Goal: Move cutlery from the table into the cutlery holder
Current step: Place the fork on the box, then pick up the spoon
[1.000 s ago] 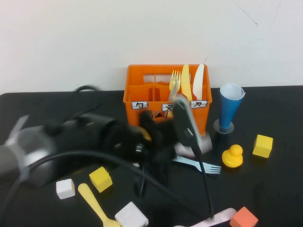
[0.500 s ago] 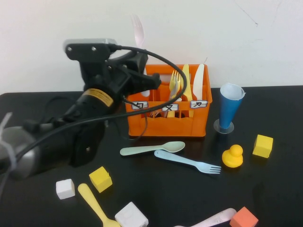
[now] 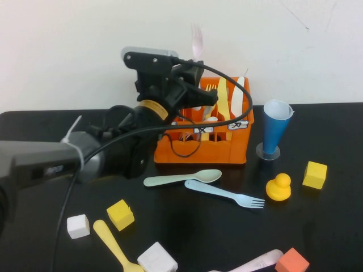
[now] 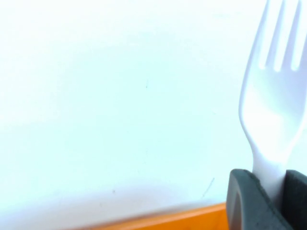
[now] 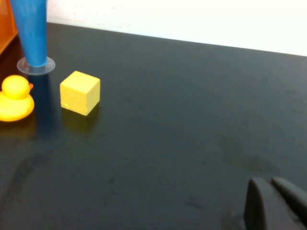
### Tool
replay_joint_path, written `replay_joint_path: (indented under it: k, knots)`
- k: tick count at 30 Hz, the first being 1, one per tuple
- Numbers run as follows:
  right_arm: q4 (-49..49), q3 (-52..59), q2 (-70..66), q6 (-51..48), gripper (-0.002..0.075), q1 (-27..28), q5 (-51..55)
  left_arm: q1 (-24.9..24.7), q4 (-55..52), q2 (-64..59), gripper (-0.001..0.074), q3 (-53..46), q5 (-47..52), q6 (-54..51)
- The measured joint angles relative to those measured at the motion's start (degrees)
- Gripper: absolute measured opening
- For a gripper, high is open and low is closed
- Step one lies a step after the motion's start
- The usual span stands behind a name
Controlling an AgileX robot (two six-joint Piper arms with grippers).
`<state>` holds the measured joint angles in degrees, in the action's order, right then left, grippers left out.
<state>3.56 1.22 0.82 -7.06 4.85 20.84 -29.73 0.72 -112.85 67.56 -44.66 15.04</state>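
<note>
A pale pink fork (image 4: 272, 103) stands upright, tines up, its neck clamped between the dark pads (image 4: 244, 201) of the left gripper (image 3: 195, 90); the left wrist view shows that grip close up against the white wall, with only a strip of orange rim below; the high view shows the fork (image 3: 197, 39) raised above the left half of the orange cutlery holder (image 3: 195, 150), which already holds a yellow fork (image 3: 210, 96), a yellow knife (image 3: 223, 99) and a white knife (image 3: 238, 96). On the black table (image 3: 317, 226) in front of the crate lie a pale green spoon (image 3: 181, 178) and a pale blue fork (image 3: 224, 194), close together; a yellow spoon (image 3: 113, 243) and a pink handle (image 3: 255, 263) lie nearer the front edge. The right gripper (image 5: 276, 203) appears only in the right wrist view, well above bare table, fingers pressed together on nothing; that view also shows a blue cup (image 5: 29, 31), yellow duck (image 5: 14, 98) and yellow cube (image 5: 80, 92).
</note>
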Motion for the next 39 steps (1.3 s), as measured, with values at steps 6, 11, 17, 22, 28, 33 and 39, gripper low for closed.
replay_joint_path:
  k: [6, 11, 17, 22, 28, 33, 39]
  knots:
    - [0.0, 0.0, 0.0, 0.0, -0.0004, 0.0, 0.0, 0.0, -0.7, -3.7, 0.0135, 2.9, 2.8, -1.5]
    - [0.0, 0.0, 0.0, 0.0, -0.0004, 0.0, 0.0, 0.1, -0.7, -4.0, 0.0338, 3.1, 7.5, -1.9]
    - [0.0, 0.0, 0.0, 0.0, -0.0004, 0.0, 0.0, 0.1, -6.5, 2.0, 0.0414, 3.1, 20.4, -2.1]
    - [0.0, 0.0, 0.0, 0.0, -0.0004, 0.0, 0.0, -1.5, -15.0, 9.9, 0.0258, 3.2, 38.5, -0.9]
    - [0.0, 0.0, 0.0, 0.0, -0.0004, 0.0, 0.0, -7.2, -15.8, 14.2, 0.0053, 3.3, 64.1, -4.2]
    - [0.0, 0.0, 0.0, 0.0, -0.0004, 0.0, 0.0, -11.9, -5.3, 13.5, 0.0042, 3.4, 78.2, -17.6]
    - [0.0, 0.0, 0.0, 0.0, -0.0004, 0.0, 0.0, -16.4, 8.6, 10.0, 0.0113, 3.9, 88.5, -31.6]
